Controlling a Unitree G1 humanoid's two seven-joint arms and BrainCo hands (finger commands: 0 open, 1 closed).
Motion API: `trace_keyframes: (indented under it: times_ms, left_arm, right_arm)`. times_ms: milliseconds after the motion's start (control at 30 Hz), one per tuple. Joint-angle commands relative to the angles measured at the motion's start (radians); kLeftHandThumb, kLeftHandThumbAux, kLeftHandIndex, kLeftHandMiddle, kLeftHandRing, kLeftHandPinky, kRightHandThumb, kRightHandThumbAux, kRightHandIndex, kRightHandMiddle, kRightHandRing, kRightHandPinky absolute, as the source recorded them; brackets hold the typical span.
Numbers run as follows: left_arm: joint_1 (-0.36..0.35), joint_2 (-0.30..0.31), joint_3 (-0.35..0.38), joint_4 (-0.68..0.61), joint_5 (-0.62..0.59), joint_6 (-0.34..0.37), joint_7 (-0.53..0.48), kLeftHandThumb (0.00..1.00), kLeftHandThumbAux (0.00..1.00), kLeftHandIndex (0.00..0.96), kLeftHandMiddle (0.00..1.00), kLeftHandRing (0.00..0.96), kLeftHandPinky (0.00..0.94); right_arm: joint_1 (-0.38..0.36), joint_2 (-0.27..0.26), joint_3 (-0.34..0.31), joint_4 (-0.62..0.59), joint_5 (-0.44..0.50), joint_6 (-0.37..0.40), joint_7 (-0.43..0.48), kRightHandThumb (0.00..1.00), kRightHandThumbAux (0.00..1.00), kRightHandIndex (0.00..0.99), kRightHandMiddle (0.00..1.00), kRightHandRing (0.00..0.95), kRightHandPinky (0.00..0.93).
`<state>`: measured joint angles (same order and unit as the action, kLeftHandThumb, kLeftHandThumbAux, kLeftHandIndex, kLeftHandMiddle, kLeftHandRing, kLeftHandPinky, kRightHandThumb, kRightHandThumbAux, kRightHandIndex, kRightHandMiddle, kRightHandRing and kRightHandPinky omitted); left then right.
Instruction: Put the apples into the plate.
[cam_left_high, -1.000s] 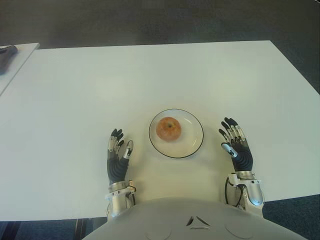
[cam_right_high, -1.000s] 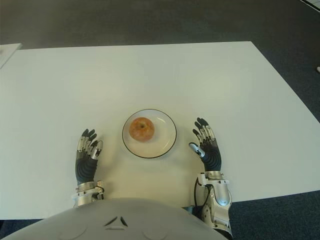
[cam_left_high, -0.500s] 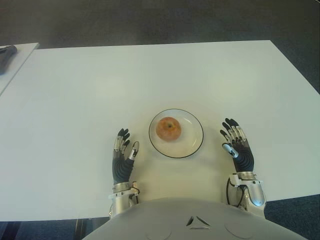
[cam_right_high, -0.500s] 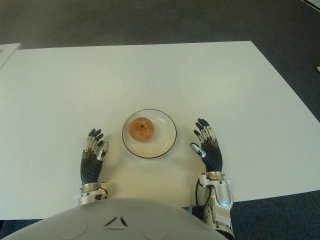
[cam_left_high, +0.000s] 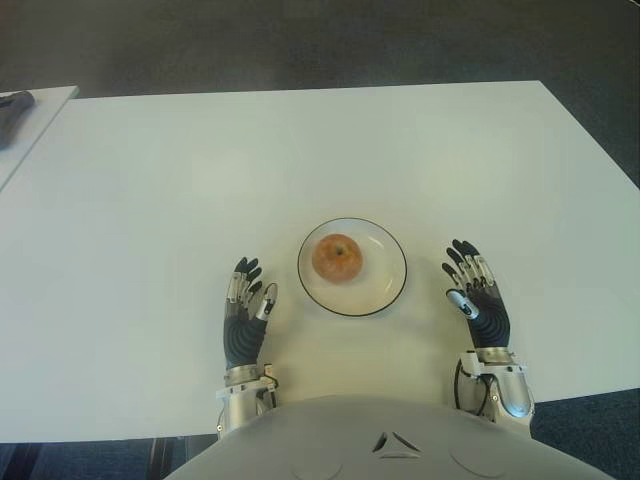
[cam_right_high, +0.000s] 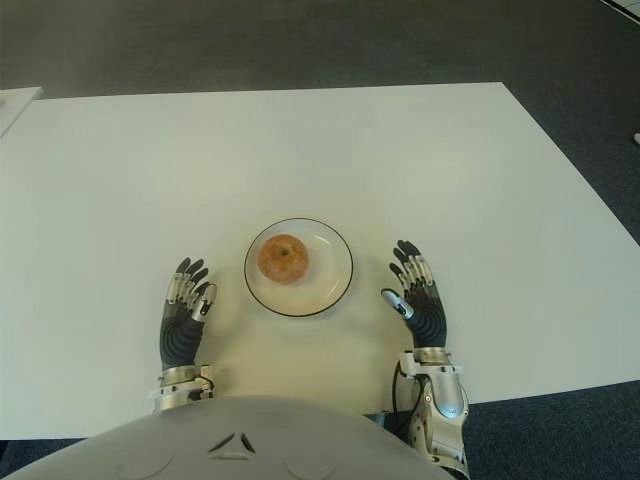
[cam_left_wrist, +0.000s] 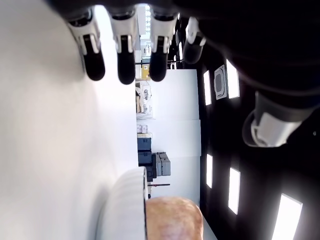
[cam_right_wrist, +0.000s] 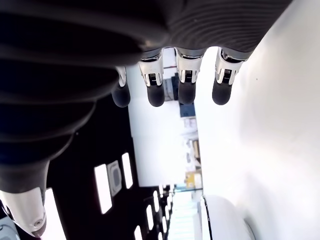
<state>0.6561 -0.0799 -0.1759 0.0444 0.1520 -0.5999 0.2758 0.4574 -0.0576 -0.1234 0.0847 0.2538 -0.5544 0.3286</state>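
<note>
A wide white table (cam_left_high: 150, 200) fills the eye views, and near its front edge, between the robot's two hands, sits a round white plate (cam_left_high: 383, 291) with a thin dark rim. One apple (cam_left_high: 336, 257), reddish orange with its stem dimple facing up, lies inside the plate, a little toward the robot's left of its middle. The left hand (cam_left_high: 244, 312) shows just beside the plate on its left side, fingers straight and relaxed, holding nothing; its wrist view shows the fingertips (cam_left_wrist: 126, 69) extended along the tabletop with the plate's edge and the apple beyond them. The right hand (cam_left_high: 476, 296) shows on the plate's other side, a bit farther from the rim, likewise spread and empty, its fingertips (cam_right_wrist: 187, 92) straight out in its own wrist view. At the far left corner of the left eye view a second table (cam_left_high: 50, 105) carries a dark object (cam_left_high: 12, 107) too cropped to identify. No other apple shows anywhere on the table, so the placing step looks finished; unless another apple turns up out of view, the next move calls only for keeping both hands clear of the plate
</note>
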Motion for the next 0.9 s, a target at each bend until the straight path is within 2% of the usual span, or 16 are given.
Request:
trace_keyframes:
  times_ms: [33,500,900]
  left_arm:
    - [0.026,-0.027,0.005,0.008,0.015,0.0,0.019,0.059,0.465,0.088,0.162,0.175,0.198]
    - [0.022,-0.017,0.011,0.012,0.044,-0.025,0.047,0.076,0.441,0.108,0.151,0.151,0.168]
    - [0.016,-0.002,0.022,0.02,0.05,-0.049,0.034,0.073,0.411,0.107,0.124,0.114,0.115]
  right_arm:
    - [0.009,0.005,0.01,0.0,-0.005,0.01,-0.001,0.186,0.619,0.052,0.041,0.019,0.035]
    - [0.029,0.015,0.023,-0.013,0.012,-0.009,0.007,0.191,0.631,0.052,0.048,0.033,0.059]
    - [0.056,0.04,0.042,-0.005,0.002,-0.075,0.015,0.188,0.628,0.046,0.053,0.043,0.065]
